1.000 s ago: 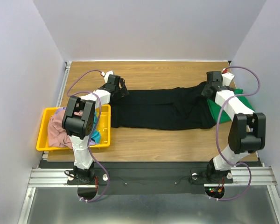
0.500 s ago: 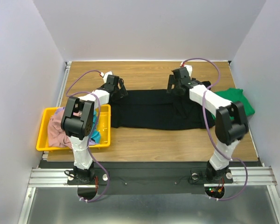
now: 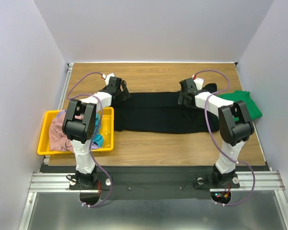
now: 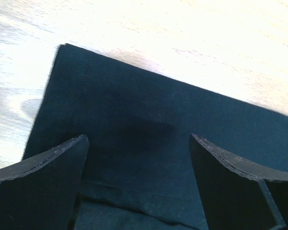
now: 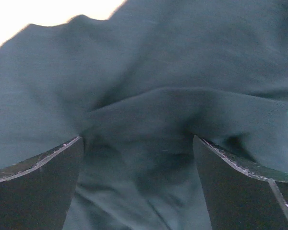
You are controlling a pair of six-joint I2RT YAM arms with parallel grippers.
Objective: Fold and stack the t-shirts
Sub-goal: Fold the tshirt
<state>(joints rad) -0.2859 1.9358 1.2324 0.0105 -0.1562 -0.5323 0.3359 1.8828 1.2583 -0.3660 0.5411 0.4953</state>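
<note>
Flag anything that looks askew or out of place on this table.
The black t-shirt is rumpled at its right end. The right wrist view shows raised folds, and a flap pokes out past the band's far edge, while the left end lies flat and square. The green t-shirt sits loosely bunched at the right edge of the table.

I log a yellow bin (image 3: 108,129) at the wooden table's (image 3: 158,148) left edge, pale walls (image 3: 153,28) around, metal rail (image 3: 48,182) in front.

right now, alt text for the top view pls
A black t-shirt lies folded lengthwise across the table, left gripper and right gripper at its far edge. A green t-shirt sits right; a yellow bin of crumpled shirts, left.
</note>
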